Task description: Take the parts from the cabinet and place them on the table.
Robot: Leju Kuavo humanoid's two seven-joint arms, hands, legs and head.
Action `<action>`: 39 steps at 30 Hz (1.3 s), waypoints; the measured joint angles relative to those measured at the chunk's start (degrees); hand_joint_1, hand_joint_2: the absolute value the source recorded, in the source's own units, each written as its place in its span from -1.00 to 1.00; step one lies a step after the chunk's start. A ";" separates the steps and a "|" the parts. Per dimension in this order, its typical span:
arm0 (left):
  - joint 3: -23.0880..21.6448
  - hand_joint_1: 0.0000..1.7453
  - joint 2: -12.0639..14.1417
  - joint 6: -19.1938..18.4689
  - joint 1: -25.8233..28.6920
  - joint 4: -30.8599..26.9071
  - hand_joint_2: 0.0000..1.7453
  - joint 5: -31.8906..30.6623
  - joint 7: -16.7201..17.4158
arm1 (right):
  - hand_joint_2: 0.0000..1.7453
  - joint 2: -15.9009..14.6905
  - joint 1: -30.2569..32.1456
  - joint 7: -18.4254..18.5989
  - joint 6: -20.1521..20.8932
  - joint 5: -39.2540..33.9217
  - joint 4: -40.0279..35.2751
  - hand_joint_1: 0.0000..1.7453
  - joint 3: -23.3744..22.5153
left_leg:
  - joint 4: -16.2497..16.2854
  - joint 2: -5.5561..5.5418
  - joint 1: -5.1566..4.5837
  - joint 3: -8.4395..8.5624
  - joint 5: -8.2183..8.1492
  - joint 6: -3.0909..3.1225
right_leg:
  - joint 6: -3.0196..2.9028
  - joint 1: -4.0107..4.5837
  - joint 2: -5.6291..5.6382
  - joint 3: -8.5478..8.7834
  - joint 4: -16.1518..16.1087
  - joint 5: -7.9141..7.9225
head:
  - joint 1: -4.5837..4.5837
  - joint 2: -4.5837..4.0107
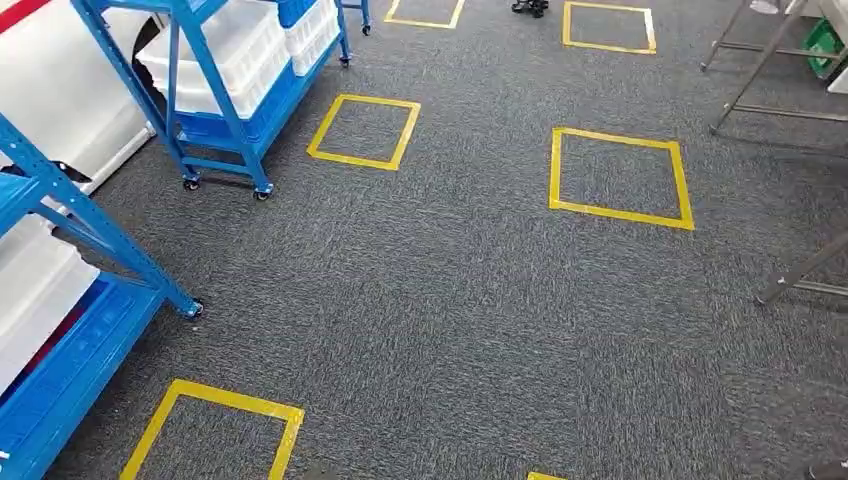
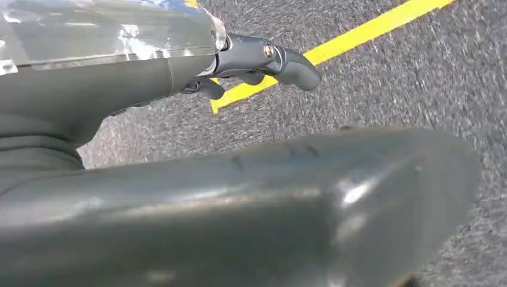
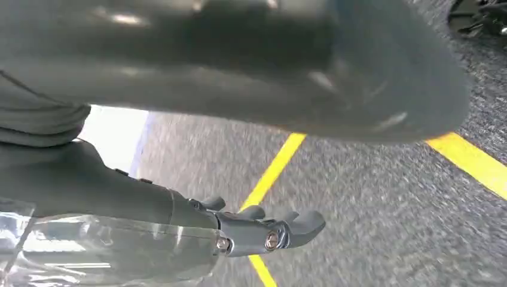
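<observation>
A blue wheeled rack (image 1: 190, 95) at the upper left of the head view carries white bins (image 1: 225, 45) and blue crates. A second blue rack (image 1: 100, 250) with a white bin (image 1: 35, 290) stands closer at the left edge. No parts can be made out inside the bins. My left hand (image 2: 263, 60) hangs over grey carpet with its dark fingers stretched out and nothing in them. My right hand (image 3: 269, 230) hangs the same way above a yellow tape line, also holding nothing.
Grey carpet is marked with yellow tape squares (image 1: 618, 178), (image 1: 363, 131), (image 1: 215, 432). Grey metal legs (image 1: 762, 62) of a frame or table stand at the upper right, and another leg (image 1: 805, 272) slants in at the right edge.
</observation>
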 joint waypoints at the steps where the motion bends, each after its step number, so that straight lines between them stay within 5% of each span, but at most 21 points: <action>1: 0.00 -1.00 0.02 -0.07 -0.02 0.00 -1.00 0.00 0.07 | -1.00 0.00 -0.15 0.30 0.00 0.50 0.00 -1.00 0.39 | 0.14 -0.43 0.00 -0.25 -0.03 0.17 | 0.28 -0.10 -0.39 0.02 0.00 0.02 | -0.02 0.00; 3: 0.00 -1.00 0.04 -0.09 0.23 0.00 -1.00 0.00 0.33 | -1.00 0.13 -0.70 0.68 0.09 0.85 0.00 -1.00 0.81 | -0.18 -1.43 -0.14 -0.48 0.22 0.84 | 0.87 -0.15 -1.19 0.25 -0.08 0.02 | -0.02 0.00; 5: 0.00 -1.00 0.07 -0.09 0.09 0.00 -1.00 0.02 0.46 | -1.00 0.13 -0.66 1.00 0.31 1.00 0.00 -1.00 1.00 | -0.77 -2.29 0.29 -0.04 0.86 1.67 | 1.58 -0.64 2.79 -0.63 2.43 -2.31 | -0.02 0.00; 7: 0.00 -1.00 0.00 -0.11 -0.21 0.00 -1.00 -0.02 0.48 | -1.00 0.15 -0.50 1.35 0.52 1.00 0.00 -1.00 1.16 | -0.74 -3.24 0.14 -0.37 1.09 2.02 | 1.74 -0.80 4.93 -4.69 11.06 -7.04 | 0.00 0.00; 9: 0.00 -1.00 0.00 -0.20 -0.17 0.00 -1.00 -0.17 0.57 | -1.00 0.17 -0.36 1.70 0.52 1.00 0.02 -1.00 1.31 | -0.69 -4.52 0.00 -0.47 1.13 2.05 | 1.87 -0.80 5.20 -8.22 18.07 -9.02 | -0.02 0.00; 10: 0.00 -1.00 0.02 -0.26 -0.14 0.00 -1.00 -0.28 0.70 | -1.00 0.17 -0.35 1.73 0.52 0.96 0.02 -1.00 1.31 | -0.66 -5.26 0.00 -0.38 1.14 2.02 | 1.85 -0.81 5.24 -8.22 17.77 -7.80 | 0.00 0.00; 12: -0.02 -1.00 0.00 -0.50 -0.29 0.00 -1.00 -0.96 0.96 | -1.00 0.13 -0.20 1.81 0.48 0.74 0.02 -1.00 1.31 | -0.50 -6.86 0.04 -0.21 1.12 1.90 | 1.67 -0.92 5.79 -5.03 10.39 -2.58 | -0.02 0.00; 13: -0.04 -1.00 -0.02 -0.61 -0.43 0.00 -1.00 -1.05 1.07 | -1.00 0.09 -0.10 1.81 0.44 0.74 0.02 -1.00 1.31 | -0.40 -7.63 0.09 -0.16 1.06 1.68 | 1.49 -1.06 7.38 -2.66 4.97 0.17 | 0.00 0.00; 14: -0.09 -1.00 -0.09 -0.74 -0.60 0.00 -1.00 -1.05 1.24 | -1.00 0.02 0.14 1.81 0.37 0.68 0.06 -1.00 1.31 | -0.27 -8.13 0.14 -0.39 1.08 1.45 | 1.27 -1.30 10.33 -1.49 1.65 0.77 | 0.00 0.00; 15: -0.09 -1.00 -0.11 -0.79 -0.88 0.00 -1.00 -1.03 1.36 | -1.00 -0.04 0.15 1.84 0.33 0.63 0.09 -1.00 1.31 | 0.22 -8.86 -0.19 -0.81 0.98 1.00 | 1.13 -1.22 10.62 -1.23 0.70 0.49 | -0.02 0.00; 18: -0.09 -1.00 -0.11 -0.92 -0.86 0.00 -1.00 -1.05 1.40 | -1.00 -0.04 -0.29 1.84 0.28 0.65 0.07 -1.00 1.31 | -0.19 -10.53 0.25 -1.47 1.43 -0.18 | 0.25 -0.75 8.95 -1.24 0.86 0.62 | -0.02 0.00; 19: -0.09 -1.00 -0.09 -0.92 -0.86 0.00 -1.00 -1.03 1.44 | -1.00 0.00 -0.32 1.84 0.26 0.74 0.07 -1.00 1.31 | 0.18 -10.47 0.13 -1.43 1.12 -0.42 | -0.30 -1.37 8.03 -1.08 0.20 0.96 | -0.02 0.00; 21: -0.09 -1.00 -0.09 -1.09 -1.11 0.00 -1.00 -1.03 1.46 | -1.00 -0.02 -0.10 1.84 0.24 0.85 0.07 -1.00 1.31 | 5.32 -5.10 0.01 -3.78 -2.55 -0.70 | -1.10 -1.07 6.50 -1.00 0.01 0.96 | -0.04 0.00; 23: -0.09 -1.00 -0.09 -1.22 -1.42 0.00 -1.00 -1.01 1.42 | -1.00 -0.11 0.17 1.84 0.20 0.94 0.09 -1.00 1.31 | 15.02 -3.82 0.25 -8.20 -7.23 -1.10 | -1.24 -0.72 4.60 -1.04 0.04 0.87 | -0.04 0.00; 25: -0.09 -1.00 -0.09 -1.48 -1.26 0.00 -1.00 -1.01 1.42 | -1.00 -0.33 0.16 1.84 0.15 0.94 0.09 -1.00 1.31 | 18.76 -3.56 0.49 -9.69 -7.68 -1.36 | -1.27 -0.59 3.07 -1.04 0.08 0.80 | -0.07 0.00; 28: -0.09 -1.00 -0.07 -1.86 -1.26 0.00 -1.00 -1.03 1.46 | -1.00 -0.33 0.04 1.81 0.15 0.98 0.09 -1.00 1.31 | 5.91 -1.94 0.54 -2.76 -1.17 -1.16 | -0.95 -0.59 1.12 -0.66 0.11 0.52 | -0.04 0.00; 29: -0.09 -1.00 -0.07 -1.99 -1.38 0.00 -1.00 -1.03 1.53 | -1.00 -0.33 0.05 1.81 0.17 1.07 0.09 -1.00 1.31 | 1.24 0.70 0.43 -0.11 0.22 -0.80 | -0.71 -0.48 0.61 -0.38 0.13 0.37 | -0.07 0.00; 30: -0.09 -1.00 -0.09 -2.14 -1.63 0.00 -1.00 -1.05 1.59 | -1.00 -0.33 0.14 1.81 0.18 1.22 0.09 -1.00 1.31 | -0.02 1.10 -0.12 0.23 -0.17 -0.36 | -0.25 -0.05 0.08 -0.36 0.45 0.07 | -0.07 0.00; 34: -0.11 -1.00 -0.02 -2.16 -1.55 0.00 -1.00 -1.03 1.88 | -1.00 -0.33 -0.55 2.01 0.26 1.89 0.02 -1.00 1.44 | -0.58 -1.28 -0.05 0.04 0.52 1.07 | 1.02 -0.18 -1.77 0.00 0.19 0.01 | -0.06 0.00; 37: -0.11 -1.00 0.00 -2.16 -1.85 0.00 -1.00 -0.98 1.86 | -1.00 -0.37 -0.25 2.29 0.35 2.44 0.04 -1.00 1.70 | -0.97 -2.80 0.25 -0.04 1.17 1.87 | 1.55 -0.84 4.56 -3.70 8.87 -5.74 | -0.02 0.00; 39: -0.09 -1.00 -0.02 -2.03 -1.82 0.00 -1.00 -0.96 1.79 | -1.00 -0.37 -0.05 2.51 0.37 2.77 0.04 -1.00 1.97 | -0.92 -4.06 0.13 -0.21 1.24 1.95 | 1.78 -0.86 5.25 -7.90 17.40 -8.82 | -0.02 0.00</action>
